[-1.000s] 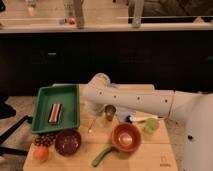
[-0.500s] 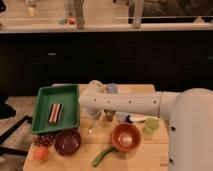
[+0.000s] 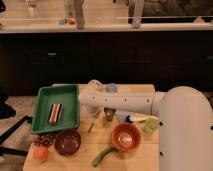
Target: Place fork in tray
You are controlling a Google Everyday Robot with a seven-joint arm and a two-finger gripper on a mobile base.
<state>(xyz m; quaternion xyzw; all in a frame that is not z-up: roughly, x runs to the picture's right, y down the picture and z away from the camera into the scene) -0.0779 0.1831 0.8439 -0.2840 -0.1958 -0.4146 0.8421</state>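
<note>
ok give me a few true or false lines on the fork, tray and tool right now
1. The fork lies in the tray. False: it lies on the table beside the tray.
2. The tool hangs open above the table, between tray and orange bowl. True.
3. A striped item lies in the tray. True.
4. The maroon bowl sits in the tray. False: it stands on the table, in front of the tray.
</note>
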